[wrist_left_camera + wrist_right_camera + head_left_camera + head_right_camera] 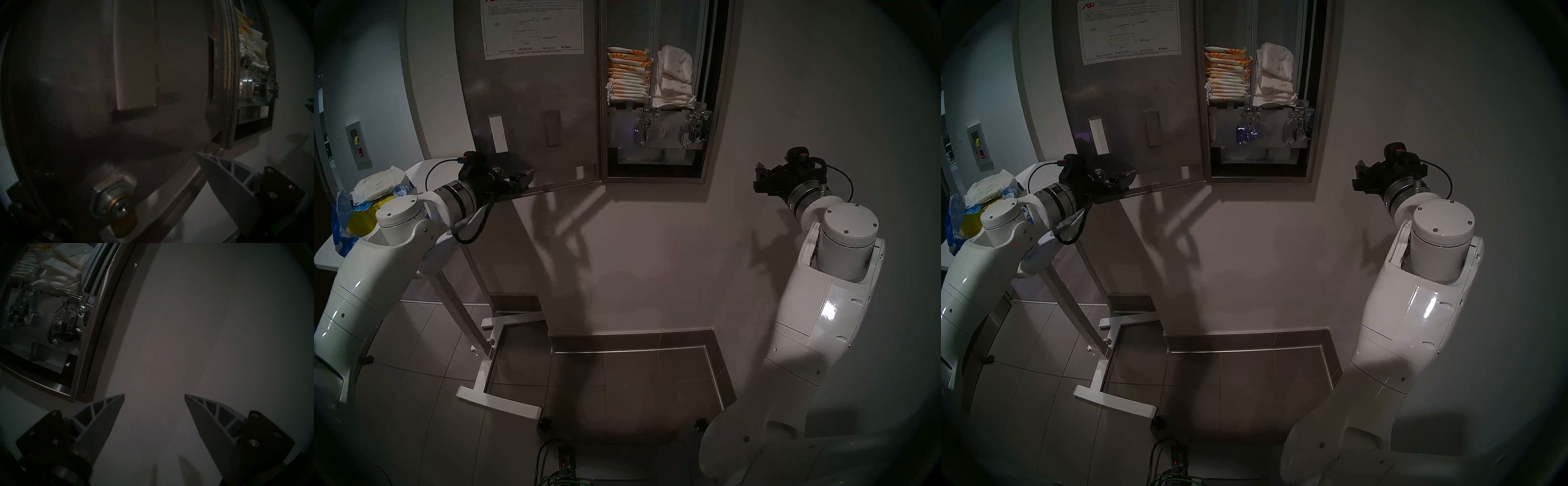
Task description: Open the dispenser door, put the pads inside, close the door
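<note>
the door (531, 101) stands swung open to the left of the cabinet (719, 101), its inner face with a white sheet (531, 29) toward the camera. inside, plain white pads (675, 79) are stacked in the right column, just beside orange-printed pads (628, 76) on the left; chrome levers (694, 127) sit below them. the left gripper (526, 176) is at the door's lower edge; its fingers are wide apart. the right gripper (154, 396) hangs by the bare wall, right of the cabinet, fingers apart and empty. more white pads (382, 185) lie on a table (327, 253) at far left.
</note>
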